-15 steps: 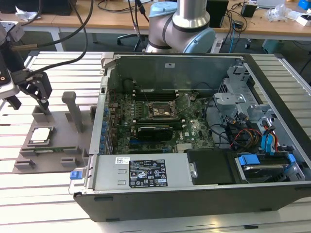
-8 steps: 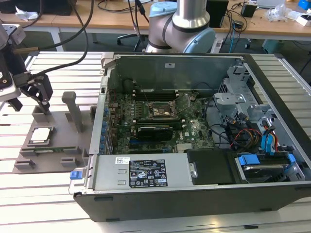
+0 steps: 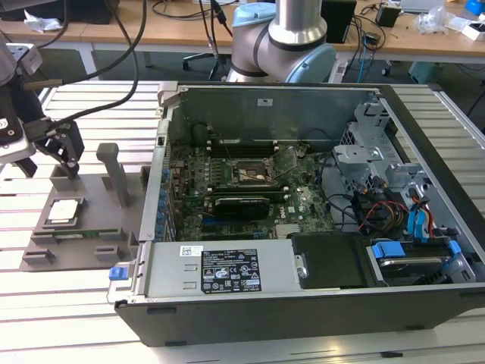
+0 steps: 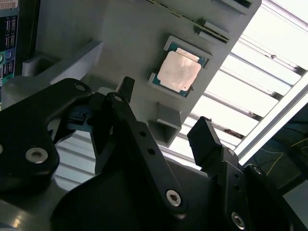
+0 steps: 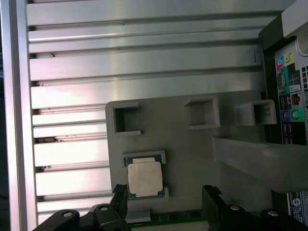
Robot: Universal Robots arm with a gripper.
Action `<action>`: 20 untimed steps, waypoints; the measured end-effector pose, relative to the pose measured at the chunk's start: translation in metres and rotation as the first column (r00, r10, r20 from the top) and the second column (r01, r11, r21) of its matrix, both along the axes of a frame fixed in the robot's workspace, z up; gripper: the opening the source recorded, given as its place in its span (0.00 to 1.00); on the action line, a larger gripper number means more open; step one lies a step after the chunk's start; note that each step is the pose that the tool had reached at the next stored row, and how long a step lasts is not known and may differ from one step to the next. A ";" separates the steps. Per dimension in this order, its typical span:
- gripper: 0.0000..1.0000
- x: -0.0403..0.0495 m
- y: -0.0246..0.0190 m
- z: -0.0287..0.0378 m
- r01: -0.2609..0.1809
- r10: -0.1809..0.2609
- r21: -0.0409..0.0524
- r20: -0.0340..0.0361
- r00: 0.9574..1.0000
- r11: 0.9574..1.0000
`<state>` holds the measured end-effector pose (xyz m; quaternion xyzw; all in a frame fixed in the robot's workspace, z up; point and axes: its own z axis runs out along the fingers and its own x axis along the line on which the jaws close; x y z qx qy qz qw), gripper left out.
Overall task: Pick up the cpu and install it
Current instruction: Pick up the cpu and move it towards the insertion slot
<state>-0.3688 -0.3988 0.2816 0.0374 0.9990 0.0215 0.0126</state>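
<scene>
The cpu [image 3: 64,211] is a small square chip with a silvery top, lying flat in a shallow seat on a grey holder plate [image 3: 95,191] at the exterior view's left, beside the open computer case. Both wrist views show the cpu [image 4: 179,72] [image 5: 144,177] from above, still in its seat. My gripper [image 3: 59,149] hangs above the holder plate, a short way from the chip and not touching it. Its black fingers [image 4: 126,94] stand apart, and my gripper [image 5: 166,198] is open with nothing between them. The motherboard's dark socket frame [image 3: 253,174] sits in the middle of the case.
The open computer case [image 3: 303,303] has tall walls, cables and drive bays at the exterior view's right. A grey upright post [image 3: 114,173] and several small pockets rise from the holder plate. A ribbed aluminium table [image 3: 76,318] lies underneath. The arm's base [image 3: 284,42] stands behind the case.
</scene>
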 end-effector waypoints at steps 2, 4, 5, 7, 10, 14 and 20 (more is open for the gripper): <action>0.72 0.0000 0.0000 -0.0011 0.000 0.000 0.000 0.000 1.000 1.000; 0.72 0.0000 0.0000 -0.0029 0.000 0.000 0.000 0.000 1.000 1.000; 0.72 0.0000 0.0000 -0.0038 0.000 0.000 0.000 0.000 1.000 1.000; 0.72 0.0000 0.0000 -0.0051 0.000 0.000 -0.002 0.000 1.000 1.000; 0.72 0.0000 0.0001 -0.0054 -0.003 0.003 -0.051 0.000 1.000 0.999; 0.72 -0.0008 0.0008 -0.0071 -0.007 0.007 -0.069 0.000 1.000 0.998; 0.72 -0.0010 0.0008 -0.0132 -0.021 0.021 -0.069 0.000 1.000 0.997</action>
